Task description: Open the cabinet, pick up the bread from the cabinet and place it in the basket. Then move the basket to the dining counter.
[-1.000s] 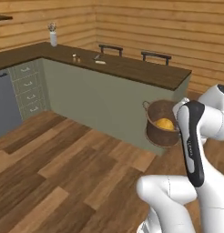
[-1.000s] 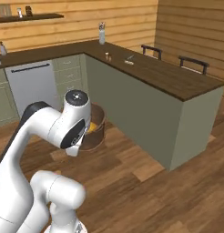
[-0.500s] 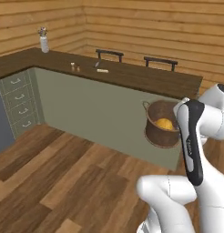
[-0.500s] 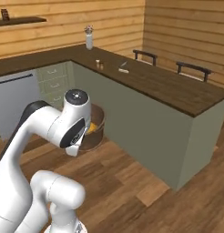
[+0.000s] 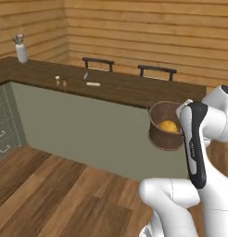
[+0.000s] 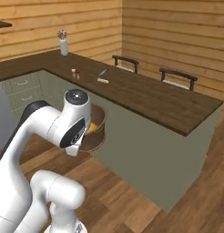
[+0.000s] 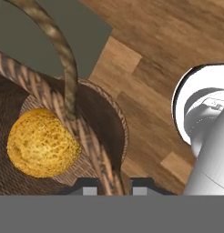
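Note:
The brown woven basket (image 5: 163, 137) hangs in the air in front of the dining counter (image 5: 120, 87), about level with its top. In the hand view my gripper (image 7: 111, 185) is shut on the basket's rim (image 7: 93, 145), with one dark fingertip on each side of the weave. The golden bread (image 7: 41, 143) lies on the basket's bottom, also seen as an orange lump (image 5: 168, 126) from the left base view. From the right, the basket (image 6: 99, 129) is half hidden behind my arm, close to the dining counter's (image 6: 145, 96) grey-green front. The cabinet is partly in view at the far left.
Two dark chairs (image 5: 98, 62) (image 5: 156, 71) stand behind the counter. On its top are a vase (image 5: 21, 50), small shakers (image 5: 60, 80) and a pale stick (image 5: 92, 84). Low drawer fronts (image 5: 0, 127) sit at the far left. Wood floor (image 5: 55, 194) lies open before the counter.
The whole picture has shifted, so the base has driven: the dining counter now looks closer and more head-on. The basket stays in my gripper with the bread inside.

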Robot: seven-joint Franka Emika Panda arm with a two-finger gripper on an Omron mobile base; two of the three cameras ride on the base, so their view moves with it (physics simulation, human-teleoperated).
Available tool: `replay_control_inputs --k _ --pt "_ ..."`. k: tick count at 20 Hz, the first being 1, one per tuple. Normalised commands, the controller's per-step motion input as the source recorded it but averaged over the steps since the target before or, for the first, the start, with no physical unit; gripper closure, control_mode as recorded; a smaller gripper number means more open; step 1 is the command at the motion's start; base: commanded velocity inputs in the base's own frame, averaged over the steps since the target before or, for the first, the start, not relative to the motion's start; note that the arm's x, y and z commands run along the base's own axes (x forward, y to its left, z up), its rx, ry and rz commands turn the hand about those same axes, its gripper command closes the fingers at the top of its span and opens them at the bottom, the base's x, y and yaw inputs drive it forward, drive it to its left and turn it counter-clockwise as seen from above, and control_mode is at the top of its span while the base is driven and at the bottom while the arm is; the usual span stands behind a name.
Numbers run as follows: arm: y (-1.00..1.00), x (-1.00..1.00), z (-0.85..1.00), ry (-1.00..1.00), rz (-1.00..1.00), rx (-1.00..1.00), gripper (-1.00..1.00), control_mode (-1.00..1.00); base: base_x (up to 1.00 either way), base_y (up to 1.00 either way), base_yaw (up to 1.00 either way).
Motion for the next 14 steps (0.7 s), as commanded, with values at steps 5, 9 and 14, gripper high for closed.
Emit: replay_control_inputs --k 5,9,14 --pt "0.0 0.0 0.0 0.0 0.0 0.0 1.0 1.0 1.0 0.32 -0.26" --pt "0.0 0.0 0.0 0.0 0.0 0.0 1.0 1.0 1.0 0.54 -0.13" --pt "0.0 0.0 0.0 0.0 0.0 0.0 1.0 1.0 1.0 0.17 -0.12"
